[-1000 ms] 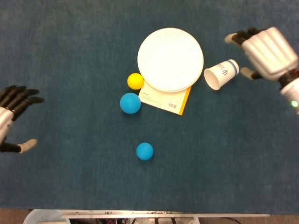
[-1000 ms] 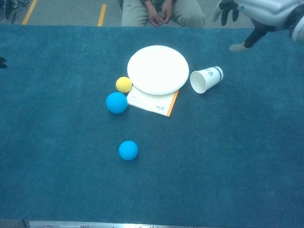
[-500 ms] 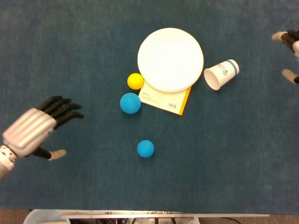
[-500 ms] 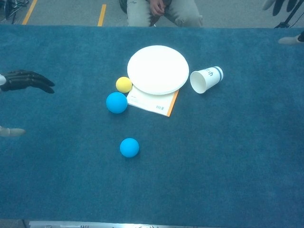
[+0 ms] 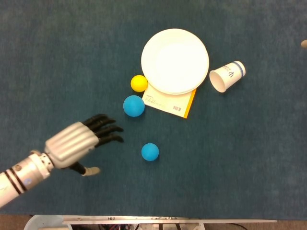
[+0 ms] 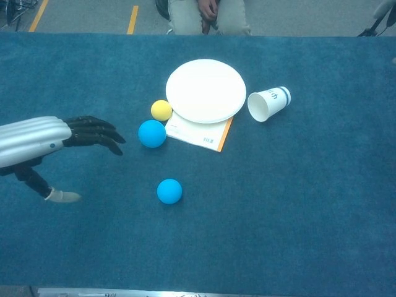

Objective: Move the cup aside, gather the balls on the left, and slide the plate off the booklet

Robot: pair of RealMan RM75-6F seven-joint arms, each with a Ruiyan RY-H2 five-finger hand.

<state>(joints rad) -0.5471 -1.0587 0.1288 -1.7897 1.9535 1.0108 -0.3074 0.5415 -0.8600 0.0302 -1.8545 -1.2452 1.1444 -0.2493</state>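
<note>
Our left hand (image 5: 76,141) reaches toward the balls, fingers (image 5: 106,129) spread and empty.

The cup (image 5: 227,76) lies tipped beside the plate (image 5: 175,61), which covers the booklet (image 5: 169,102). Yellow ball (image 5: 139,83), large blue ball (image 5: 134,106) and small blue ball (image 5: 150,152) wait nearby; our right hand barely shows, its fingers unreadable.

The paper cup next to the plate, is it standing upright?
No. The paper cup lies on its side on the blue table, its open mouth turned toward the white plate.
</note>
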